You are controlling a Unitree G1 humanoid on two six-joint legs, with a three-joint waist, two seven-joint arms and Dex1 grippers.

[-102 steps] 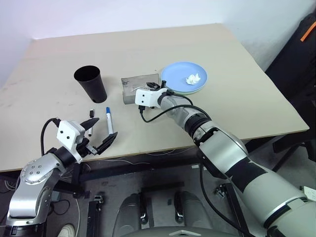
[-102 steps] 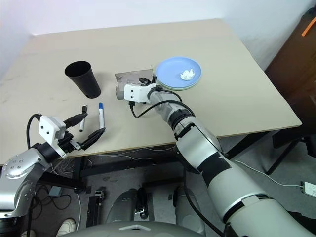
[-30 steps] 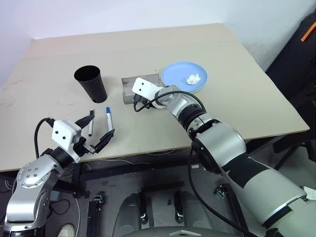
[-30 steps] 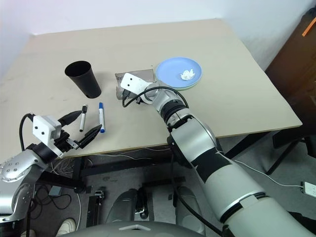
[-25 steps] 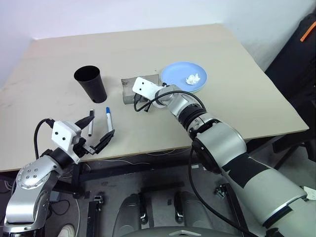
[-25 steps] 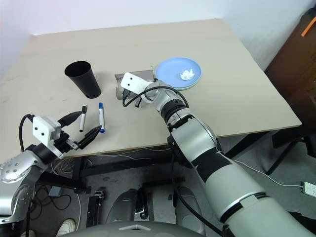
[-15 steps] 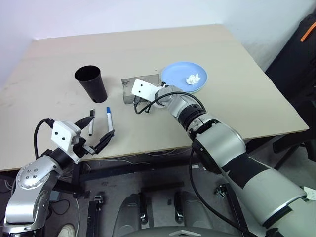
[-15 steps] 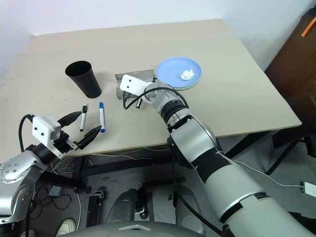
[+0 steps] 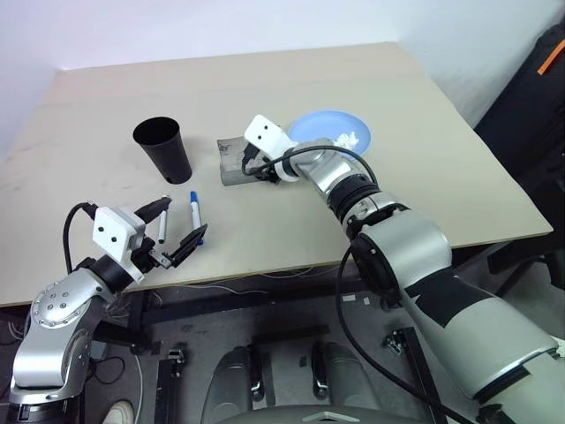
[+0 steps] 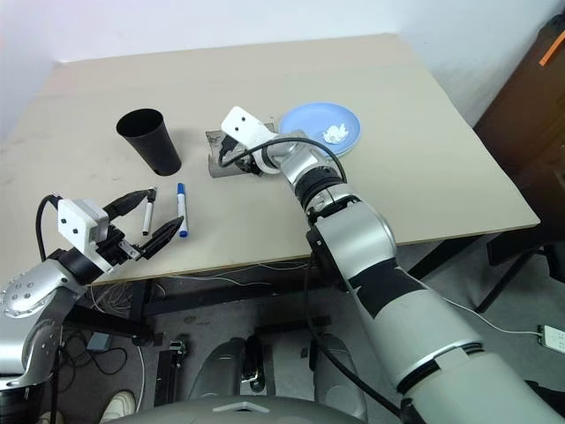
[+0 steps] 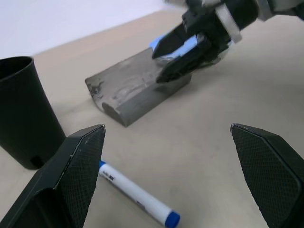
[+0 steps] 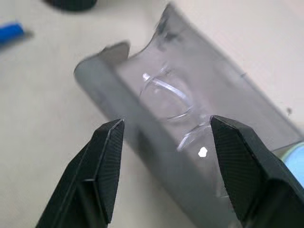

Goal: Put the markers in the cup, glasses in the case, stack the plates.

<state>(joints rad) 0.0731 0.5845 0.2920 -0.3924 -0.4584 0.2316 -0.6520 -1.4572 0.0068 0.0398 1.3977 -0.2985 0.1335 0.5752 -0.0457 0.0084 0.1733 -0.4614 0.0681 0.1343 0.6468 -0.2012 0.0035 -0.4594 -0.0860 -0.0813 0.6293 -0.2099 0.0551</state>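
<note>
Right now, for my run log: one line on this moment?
glasses: in case | right gripper: open above | markers: on table | left gripper: open

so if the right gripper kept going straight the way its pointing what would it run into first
Most likely the clear glasses lying in the open grey case. The right gripper hovers with its fingers apart, aimed down into the case. Depth is hard to judge, so the case's near wall might come first.
</note>
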